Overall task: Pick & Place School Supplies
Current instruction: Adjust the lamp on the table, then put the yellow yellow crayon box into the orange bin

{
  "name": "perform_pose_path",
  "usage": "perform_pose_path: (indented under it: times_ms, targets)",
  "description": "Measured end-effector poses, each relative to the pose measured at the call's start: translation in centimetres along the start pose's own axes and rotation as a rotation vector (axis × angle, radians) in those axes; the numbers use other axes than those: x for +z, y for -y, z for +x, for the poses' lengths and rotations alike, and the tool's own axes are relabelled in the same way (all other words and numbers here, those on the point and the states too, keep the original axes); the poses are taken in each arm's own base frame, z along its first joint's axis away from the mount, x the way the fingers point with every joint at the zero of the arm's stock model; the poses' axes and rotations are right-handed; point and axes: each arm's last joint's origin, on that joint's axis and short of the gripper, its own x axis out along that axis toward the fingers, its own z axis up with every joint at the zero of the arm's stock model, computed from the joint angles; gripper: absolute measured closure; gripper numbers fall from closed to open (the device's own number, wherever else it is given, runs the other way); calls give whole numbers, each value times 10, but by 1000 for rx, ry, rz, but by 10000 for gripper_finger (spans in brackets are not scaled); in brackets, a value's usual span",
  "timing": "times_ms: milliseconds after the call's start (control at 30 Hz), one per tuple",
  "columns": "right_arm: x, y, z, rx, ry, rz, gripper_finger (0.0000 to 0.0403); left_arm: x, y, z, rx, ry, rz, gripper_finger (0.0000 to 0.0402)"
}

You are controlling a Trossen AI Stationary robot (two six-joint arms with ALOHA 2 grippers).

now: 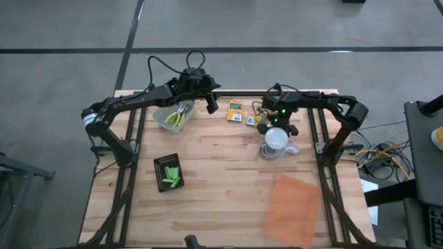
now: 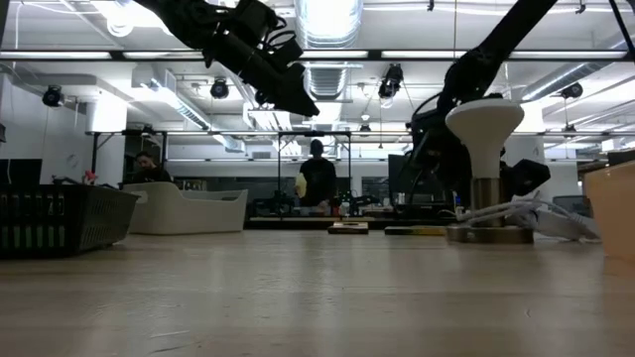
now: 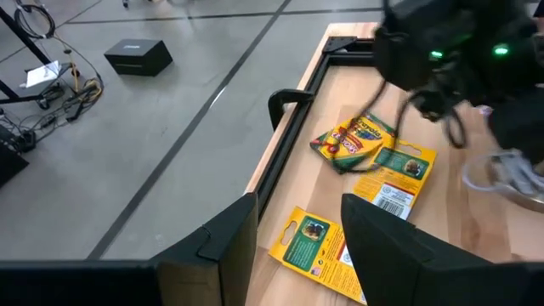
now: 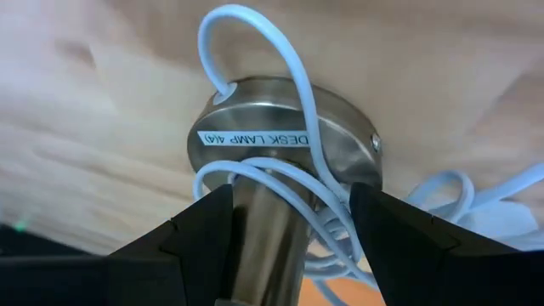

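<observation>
Left gripper: jaws released, empty, raised above the table's far edge over the crayon boxes; the lettering probably reads "Crayola".
Right gripper: jaws parted astride the stem of a desk lamp, base labelled "DESK LAMP 4(4)".
Green sticks: in the black tray, left side.

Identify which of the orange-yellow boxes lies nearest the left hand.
The lone box with the green label, lying apart from the other two and directly beside the left hand. The other boxes lie farther along, overlapping each other by the right arm.
</observation>
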Motion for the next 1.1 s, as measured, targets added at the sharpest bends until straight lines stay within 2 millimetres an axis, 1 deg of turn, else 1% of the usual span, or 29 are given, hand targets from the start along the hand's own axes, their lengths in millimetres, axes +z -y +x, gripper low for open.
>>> perform_pose_path:
  times_ms: [233,333,467,567,633,733,867,933,1000,1100]
  targets:
    - [-26,-17,19,-55,-77,-67,170,-1,0,0,-3,-12,0,225]
    - [-32,-21,24,-69,-89,-75,170,-1,0,0,-3,-13,0,225]
    - [-32,-22,24,-86,-67,-79,170,-1,0,0,-3,-13,0,225]
    - [-24,-17,19,-87,-30,-60,170,-1,0,0,-3,-12,0,225]
    - [-15,-15,10,-61,-2,-50,170,-1,0,0,-3,-13,0,225]
    - [-1,-14,-9,-4,47,-67,170,-1,0,0,-3,-12,-1,225]
    - [17,-15,-45,67,164,-110,170,-1,1,0,-3,-12,-73,225]
    - [25,-16,-66,82,265,-148,170,-1,1,0,-4,-12,-156,225]
    - [29,-20,-87,85,386,-209,170,-1,1,0,-9,-15,-278,225]
    - [30,-30,-113,90,593,-350,170,-3,0,0,-39,-32,-518,225]
